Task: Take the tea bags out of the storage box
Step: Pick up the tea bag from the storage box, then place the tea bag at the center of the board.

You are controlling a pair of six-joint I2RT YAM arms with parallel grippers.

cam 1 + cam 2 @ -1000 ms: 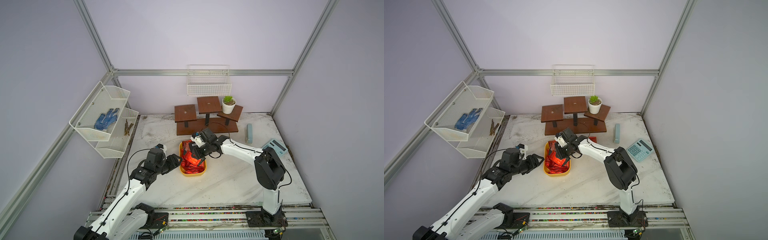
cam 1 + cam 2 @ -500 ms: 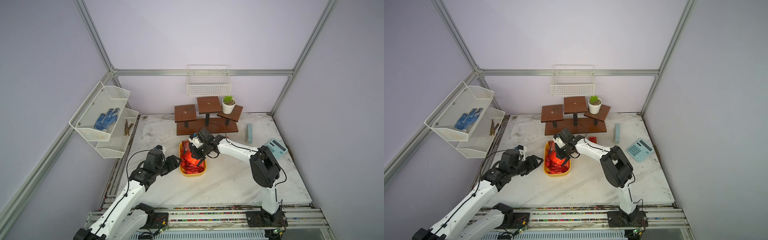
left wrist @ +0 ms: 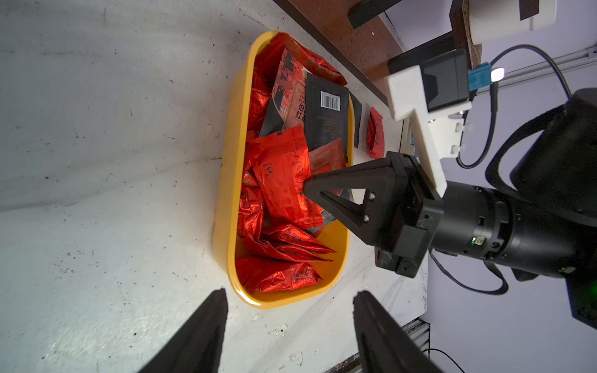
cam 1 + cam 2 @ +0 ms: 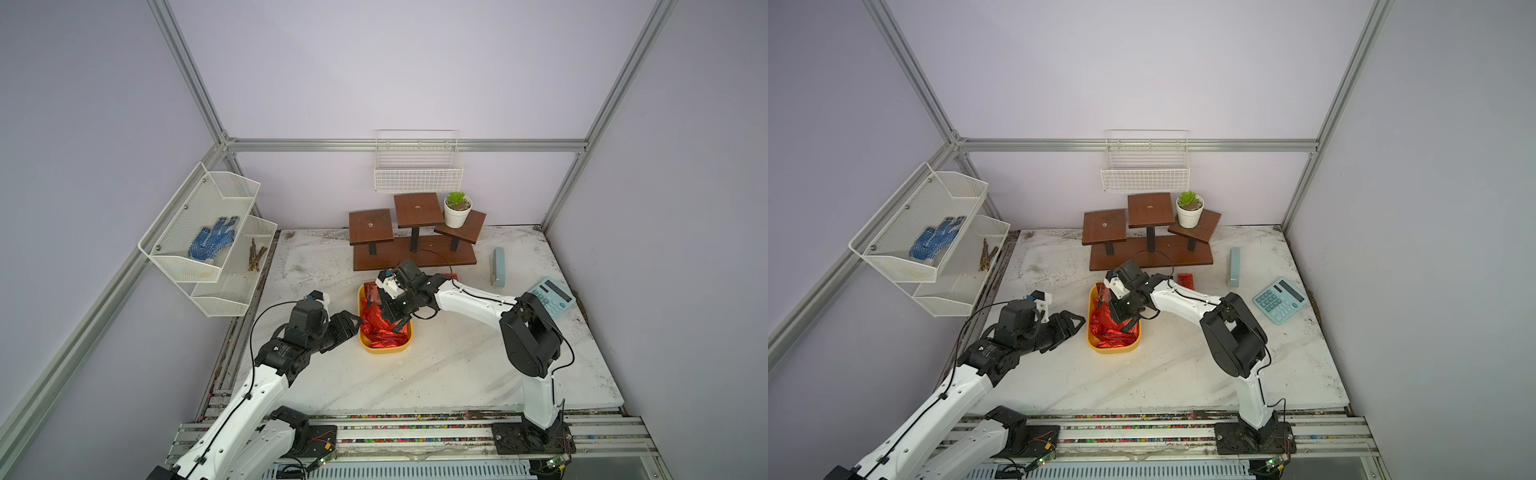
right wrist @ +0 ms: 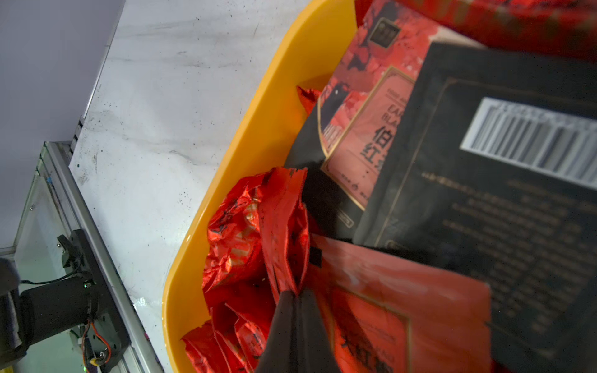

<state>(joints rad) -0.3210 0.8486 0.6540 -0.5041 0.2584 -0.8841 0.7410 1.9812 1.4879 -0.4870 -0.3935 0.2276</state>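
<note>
Scuffed white worktop [image 4: 436, 365], lilac-walled cell. Yellow storage box [image 4: 384, 350] sits mid-worktop, just in front of wooden riser [image 4: 413, 255], heaped with tea bags [image 3: 281, 274], black barcode sachet [image 3: 326, 119] on top. Your right gripper [image 5: 295, 292] reaches into box, jaws pressed together on edge of red foil sachet [image 5: 284, 226]. Your left gripper [image 3: 290, 292] waits just beside box's left side, jaws apart. Stray red sachet [image 4: 1185, 279] lies on worktop outside box.
</note>
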